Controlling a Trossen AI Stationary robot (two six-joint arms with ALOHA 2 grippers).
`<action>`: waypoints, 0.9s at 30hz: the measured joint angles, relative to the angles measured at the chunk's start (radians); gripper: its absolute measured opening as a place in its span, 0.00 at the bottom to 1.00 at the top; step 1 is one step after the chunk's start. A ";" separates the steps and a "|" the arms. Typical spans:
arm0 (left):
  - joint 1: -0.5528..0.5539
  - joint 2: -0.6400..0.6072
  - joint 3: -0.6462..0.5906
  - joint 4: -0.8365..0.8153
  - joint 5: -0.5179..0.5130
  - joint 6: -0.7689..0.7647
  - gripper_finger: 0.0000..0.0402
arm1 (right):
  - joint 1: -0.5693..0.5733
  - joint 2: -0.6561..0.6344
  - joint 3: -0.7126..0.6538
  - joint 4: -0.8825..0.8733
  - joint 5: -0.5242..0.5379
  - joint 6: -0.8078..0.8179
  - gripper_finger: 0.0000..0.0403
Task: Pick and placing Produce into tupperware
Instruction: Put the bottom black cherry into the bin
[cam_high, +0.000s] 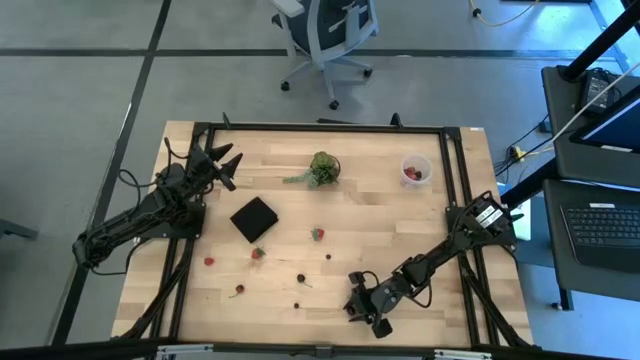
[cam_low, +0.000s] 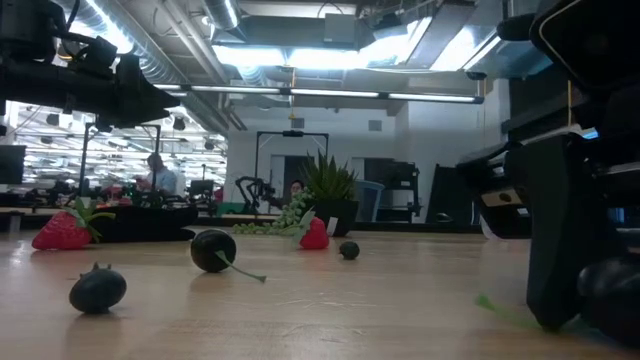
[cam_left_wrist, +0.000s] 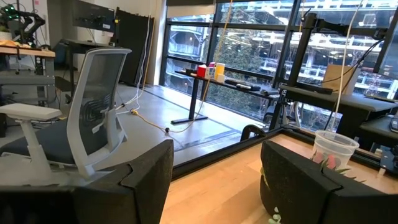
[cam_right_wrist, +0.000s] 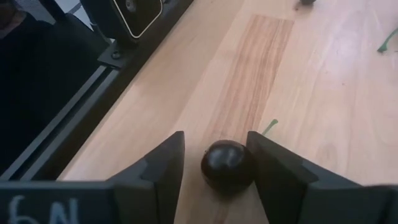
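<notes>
My right gripper (cam_right_wrist: 214, 135) is low at the table's near edge (cam_high: 355, 303), open, with a dark round berry (cam_right_wrist: 227, 167) on the wood between its fingers. Other produce lies scattered: red strawberry pieces (cam_high: 317, 234) (cam_high: 258, 253) (cam_high: 209, 261) and dark berries (cam_high: 300, 279) (cam_high: 328, 256). The low view shows a strawberry (cam_low: 62, 230), a stemmed dark berry (cam_low: 213, 249) and a blueberry (cam_low: 97, 290) close by. The translucent tub (cam_high: 416, 169) stands at the far right with red pieces inside, also in the left wrist view (cam_left_wrist: 334, 149). My left gripper (cam_high: 225, 165) waits raised at the far left, open. My right gripper has one finger (cam_right_wrist: 273, 171) against the side of the dark berry (cam_right_wrist: 245, 165); the other finger (cam_right_wrist: 168, 171) stands a small gap away from it. The fingers come slanting down toward the table's near left side. The berry rests on the table.
A green leafy clump (cam_high: 322, 169) lies at the far middle, and a flat black square (cam_high: 254, 219) sits left of centre. The black frame rail (cam_right_wrist: 93, 81) runs close beside my right gripper along the near edge. An office chair (cam_left_wrist: 93, 118) stands beyond the table's far edge.
</notes>
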 joint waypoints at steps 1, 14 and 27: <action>0.000 0.000 0.000 0.000 0.000 0.000 0.59 | 0.000 0.000 0.000 0.001 0.000 0.000 0.44; 0.000 0.000 0.000 0.000 0.000 0.000 0.59 | 0.000 0.000 0.000 -0.002 0.004 -0.052 0.28; 0.000 0.000 0.000 -0.002 0.000 0.000 0.59 | -0.049 -0.060 -0.001 -0.106 0.027 0.063 0.30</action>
